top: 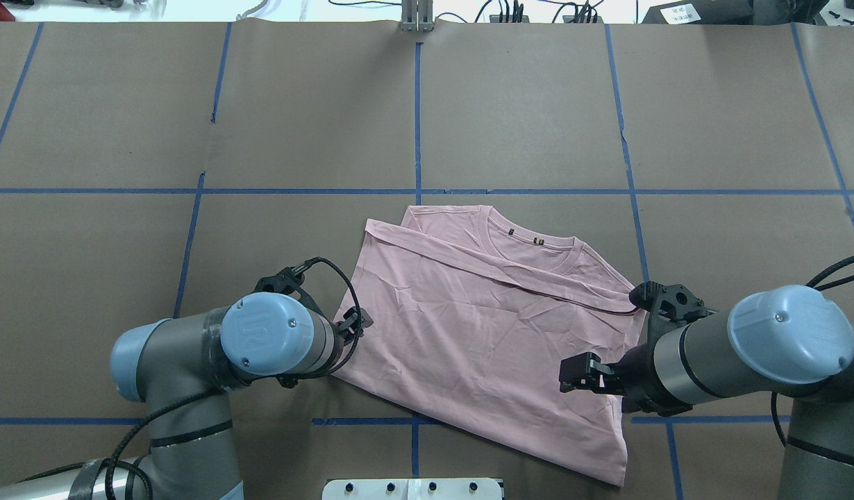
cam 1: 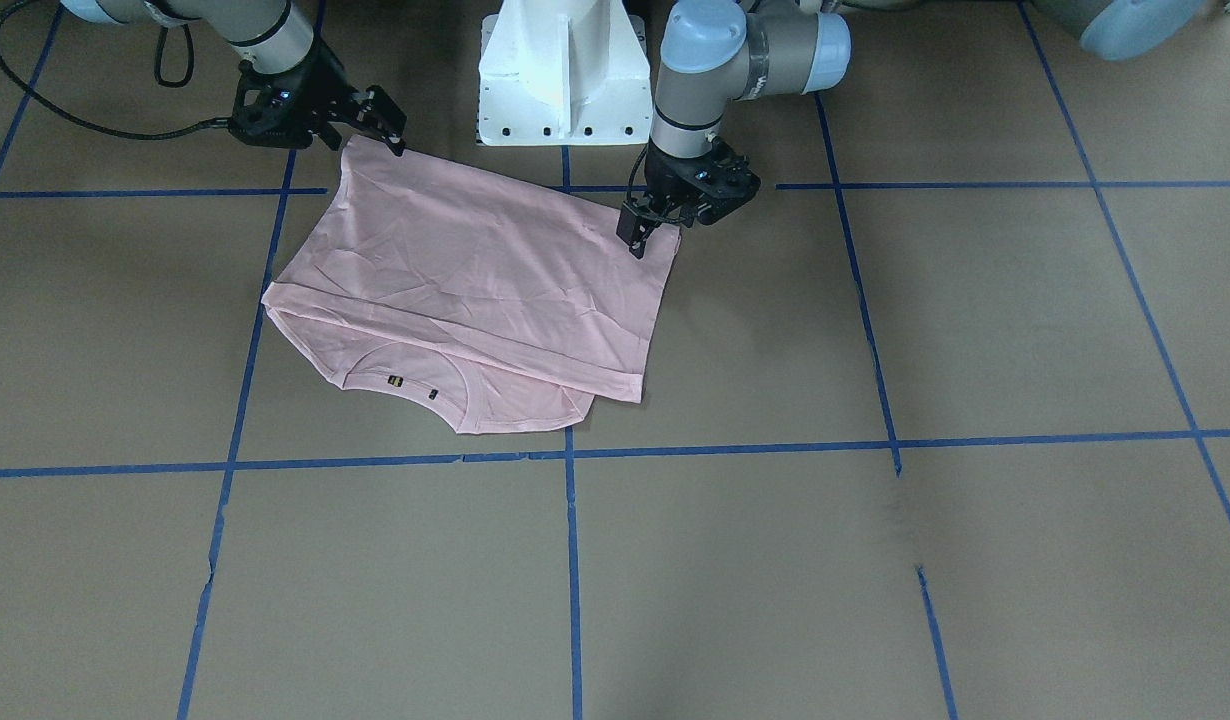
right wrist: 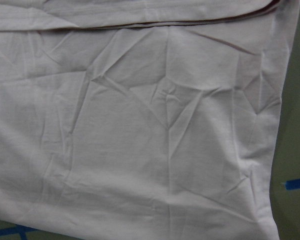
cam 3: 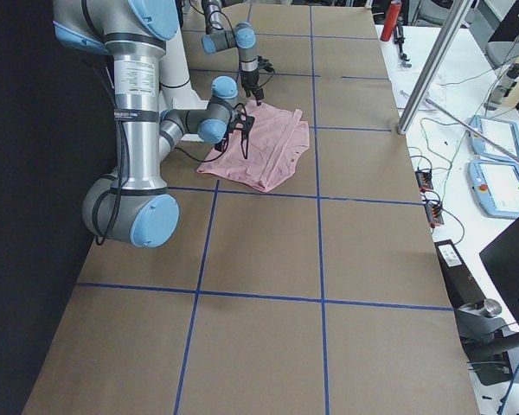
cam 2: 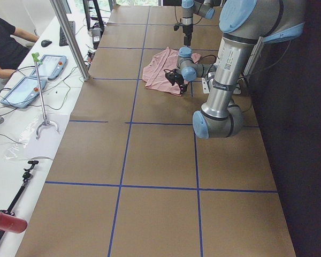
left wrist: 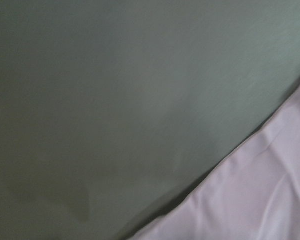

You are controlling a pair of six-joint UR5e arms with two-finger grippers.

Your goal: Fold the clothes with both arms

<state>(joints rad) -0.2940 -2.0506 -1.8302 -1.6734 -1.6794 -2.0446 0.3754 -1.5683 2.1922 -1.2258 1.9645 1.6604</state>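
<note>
T-shirt (cam 1: pixel 475 270) between left gripper (cam 1: pixel 665 228), right gripper (cam 1: pixel 387 125)

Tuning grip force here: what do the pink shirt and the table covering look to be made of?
T-shirt: thin matte knit, probably cotton jersey; fine soft creases, lies limp. Table covering: matte brown paper, it seems; sheets meet at seams with small tears.

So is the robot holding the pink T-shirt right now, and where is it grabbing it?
Cannot tell for sure. The pink T-shirt lies flat; the left gripper and right gripper sit by its two robot-side corners, but no pinch shows.
</note>
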